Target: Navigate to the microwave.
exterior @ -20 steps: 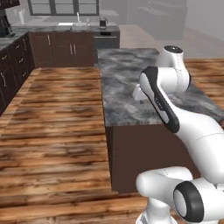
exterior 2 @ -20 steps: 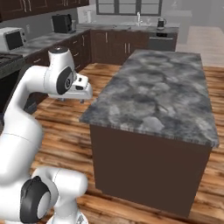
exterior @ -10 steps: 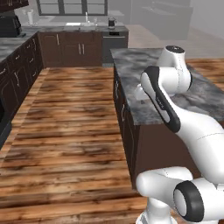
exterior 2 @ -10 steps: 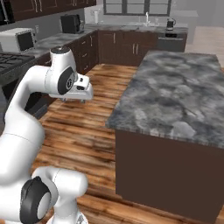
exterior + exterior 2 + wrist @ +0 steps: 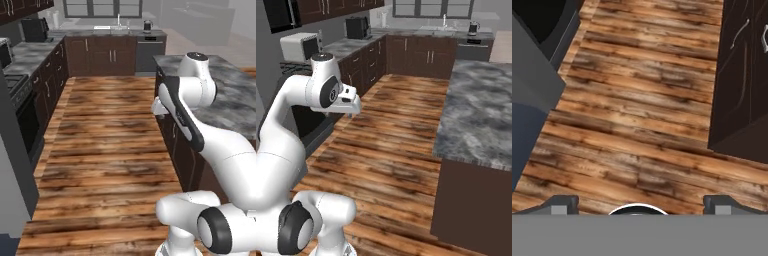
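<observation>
The microwave [image 5: 300, 46] is a light grey box with a dark door window. It stands on the left counter beside the stove, ahead and to the left of the arm. My gripper [image 5: 641, 202] is open with nothing between its fingers. It hangs over the wooden floor [image 5: 642, 115] in the aisle, well short of the microwave. The hand [image 5: 350, 102] is held low in front of the arm, and the left base view has it [image 5: 159, 108] beside the island's dark side.
A marble-topped island [image 5: 481, 110] with dark cabinets fills the right side. Left of the aisle are the oven front [image 5: 25, 117] and a tall grey panel [image 5: 12, 165]. A smaller black box appliance [image 5: 358, 27] and a kettle [image 5: 472, 26] sit on the far counters.
The whole picture has shifted: the base has moved left into the aisle, so the island now lies to the right and the microwave looks nearer. The arm keeps its pose.
</observation>
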Available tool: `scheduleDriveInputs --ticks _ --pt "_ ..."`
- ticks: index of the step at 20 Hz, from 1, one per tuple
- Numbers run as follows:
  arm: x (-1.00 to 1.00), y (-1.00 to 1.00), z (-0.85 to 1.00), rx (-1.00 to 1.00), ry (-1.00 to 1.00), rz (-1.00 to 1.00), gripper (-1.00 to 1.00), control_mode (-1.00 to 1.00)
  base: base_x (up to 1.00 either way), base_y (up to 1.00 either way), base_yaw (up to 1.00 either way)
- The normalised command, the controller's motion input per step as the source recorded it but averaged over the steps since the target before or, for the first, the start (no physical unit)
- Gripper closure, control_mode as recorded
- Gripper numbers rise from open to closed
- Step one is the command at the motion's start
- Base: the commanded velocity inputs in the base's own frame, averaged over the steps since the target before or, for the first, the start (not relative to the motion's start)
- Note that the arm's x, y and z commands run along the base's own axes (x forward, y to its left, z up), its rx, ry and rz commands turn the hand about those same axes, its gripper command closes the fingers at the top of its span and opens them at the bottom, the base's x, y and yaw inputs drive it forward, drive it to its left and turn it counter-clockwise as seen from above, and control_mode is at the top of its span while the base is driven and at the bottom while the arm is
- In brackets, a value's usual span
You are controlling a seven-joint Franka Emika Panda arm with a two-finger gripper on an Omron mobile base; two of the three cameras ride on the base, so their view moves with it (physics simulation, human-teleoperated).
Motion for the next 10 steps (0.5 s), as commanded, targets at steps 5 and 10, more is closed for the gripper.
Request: scheduleDriveInputs --ticks 5,10 --pt "0.0 0.0 0.0 0.0 0.0 0.0 -1.0 1.0 0.2 0.03 0.0" --pt "0.0 0.0 0.0 0.0 0.0 0.0 -1.0 1.0 0.67 0.23 0.0"
